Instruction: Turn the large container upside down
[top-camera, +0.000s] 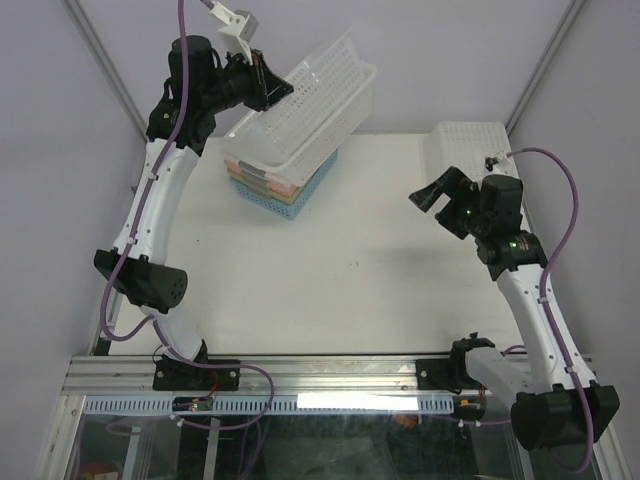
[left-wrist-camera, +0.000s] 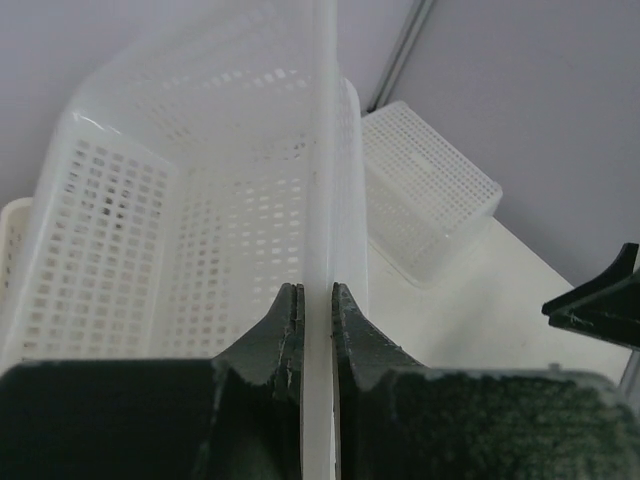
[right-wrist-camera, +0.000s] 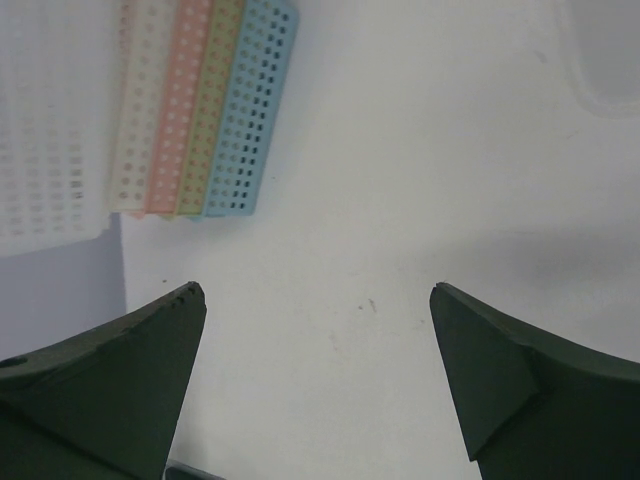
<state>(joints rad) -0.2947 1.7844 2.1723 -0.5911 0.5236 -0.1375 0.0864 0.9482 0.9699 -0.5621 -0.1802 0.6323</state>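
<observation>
The large white perforated container is lifted and tilted above the back left of the table. My left gripper is shut on its rim; in the left wrist view the rim wall runs between the two dark fingers and my gripper pinches it. The container's open inside faces the wrist camera. My right gripper is open and empty over the right middle of the table; in the right wrist view it hovers over bare white table.
A stack of small baskets, white, pink, green and blue, stands under the lifted container and also shows in the right wrist view. Another white perforated basket lies upside down at the back right, also in the left wrist view.
</observation>
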